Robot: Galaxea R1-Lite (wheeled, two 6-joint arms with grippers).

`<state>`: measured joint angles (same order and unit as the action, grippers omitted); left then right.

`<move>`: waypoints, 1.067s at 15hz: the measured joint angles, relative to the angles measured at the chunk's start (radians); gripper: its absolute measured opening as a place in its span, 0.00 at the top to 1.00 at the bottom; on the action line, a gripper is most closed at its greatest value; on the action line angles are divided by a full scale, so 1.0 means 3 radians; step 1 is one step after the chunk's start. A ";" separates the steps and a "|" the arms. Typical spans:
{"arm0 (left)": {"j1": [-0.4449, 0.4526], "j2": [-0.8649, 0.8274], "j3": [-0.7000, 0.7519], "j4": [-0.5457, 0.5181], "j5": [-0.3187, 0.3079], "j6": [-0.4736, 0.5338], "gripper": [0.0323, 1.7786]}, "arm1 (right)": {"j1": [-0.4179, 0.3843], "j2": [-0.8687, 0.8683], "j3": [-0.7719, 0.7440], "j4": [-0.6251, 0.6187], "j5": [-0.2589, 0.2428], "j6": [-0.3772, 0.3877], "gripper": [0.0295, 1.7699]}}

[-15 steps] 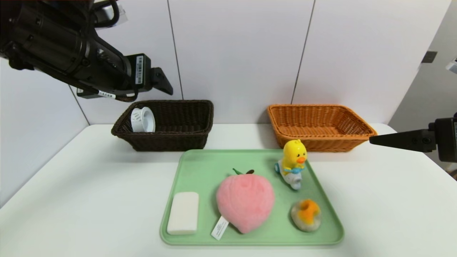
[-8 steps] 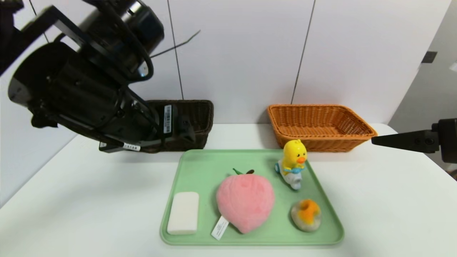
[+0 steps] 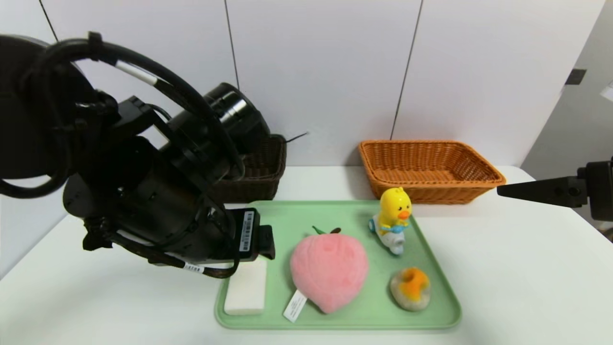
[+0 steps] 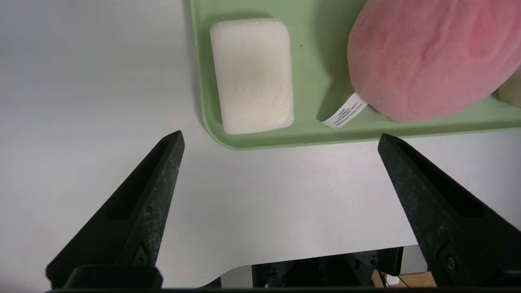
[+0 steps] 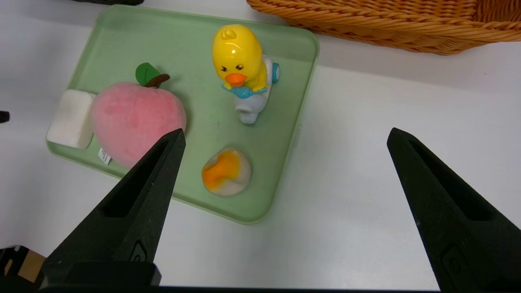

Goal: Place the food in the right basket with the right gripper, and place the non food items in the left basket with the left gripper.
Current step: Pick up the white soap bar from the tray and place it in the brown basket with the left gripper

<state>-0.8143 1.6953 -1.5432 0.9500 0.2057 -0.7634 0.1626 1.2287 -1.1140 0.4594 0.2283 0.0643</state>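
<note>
Table: one white table (image 3: 503, 268), and everything stands on it.
Tray: one green tray (image 3: 282, 215) in the middle, near side, with four things on it.
White block: one (image 3: 245, 292), at the tray's near left corner.
Plush peach: one, pink (image 3: 329, 269), in the middle of the tray, just right of the white block.
Duck toy: one, yellow (image 3: 393, 218), at the far right of the tray.
Round item: one, grey with orange top (image 3: 410, 288), at the near right of the tray.
Baskets: two; the dark brown basket (image 3: 261, 167) far left, the orange basket (image 3: 428, 168) far right.
Left gripper: one (image 4: 281, 140), above the tray's near left corner, jaws spread wide, holding nothing.
Right gripper: one (image 5: 285, 136), at the right side past the tray, jaws spread wide, holding nothing.
</note>
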 joint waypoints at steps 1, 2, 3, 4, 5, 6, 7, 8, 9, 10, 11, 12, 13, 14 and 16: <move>-0.0021 0.0035 0.0030 -0.0001 -0.0005 -0.0042 0.05 | -0.0001 0.0000 0.0000 0.0000 -0.0003 -0.0003 0.03; -0.0030 0.0072 0.0045 -0.0005 -0.0006 -0.0053 0.05 | -0.0001 0.0000 0.0000 -0.0001 -0.0003 -0.0004 0.03; -0.0039 0.0115 0.0050 -0.0011 -0.0011 -0.0055 0.05 | -0.0001 0.0000 0.0000 0.0000 -0.0003 -0.0006 0.03; -0.0045 0.0160 0.0055 -0.0032 -0.0050 -0.0053 0.05 | -0.0001 0.0001 -0.0001 0.0000 -0.0003 -0.0006 0.03; -0.0048 0.0195 0.0056 -0.0060 -0.0131 -0.0055 0.05 | -0.0001 0.0003 -0.0004 -0.0002 0.0000 -0.0006 0.03; -0.0050 0.0221 0.0056 -0.0072 -0.0242 -0.0055 0.05 | -0.0001 0.0004 -0.0006 -0.0005 0.0001 -0.0006 0.03; -0.0052 0.0250 0.0056 -0.0079 -0.0328 -0.0053 0.05 | -0.0001 0.0004 -0.0006 -0.0006 0.0000 -0.0006 0.03; -0.0049 0.0281 0.0059 -0.0082 -0.0336 -0.0055 0.05 | -0.0001 0.0006 -0.0008 -0.0005 0.0001 -0.0006 0.03; -0.0045 0.0321 0.0062 -0.0082 -0.0330 -0.0056 0.05 | -0.0001 0.0006 -0.0009 -0.0006 0.0000 -0.0006 0.03; -0.0040 0.0352 0.0069 -0.0084 -0.0324 -0.0057 0.05 | -0.0001 0.0004 -0.0009 -0.0005 0.0001 -0.0006 0.03; -0.0034 0.0382 0.0074 -0.0090 -0.0314 -0.0056 0.05 | -0.0001 0.0004 -0.0009 -0.0006 0.0000 -0.0006 0.03; -0.0028 0.0416 0.0078 -0.0091 -0.0282 -0.0055 0.05 | -0.0001 0.0004 -0.0009 -0.0006 0.0000 -0.0006 0.03; -0.0011 0.0452 0.0082 -0.0091 -0.0233 -0.0053 0.05 | -0.0001 0.0004 -0.0009 -0.0006 0.0001 -0.0006 0.03; 0.0012 0.0486 0.0085 -0.0093 -0.0199 -0.0053 0.05 | -0.0001 0.0003 -0.0004 -0.0006 0.0000 -0.0008 0.03; 0.0051 0.0535 0.0109 -0.0112 -0.0186 -0.0052 0.05 | -0.0005 -0.0001 0.0000 -0.0006 -0.0004 -0.0004 0.03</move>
<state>-0.7989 1.8560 -1.5106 0.9164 0.1500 -0.7791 0.1611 1.2285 -1.1140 0.4574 0.2270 0.0630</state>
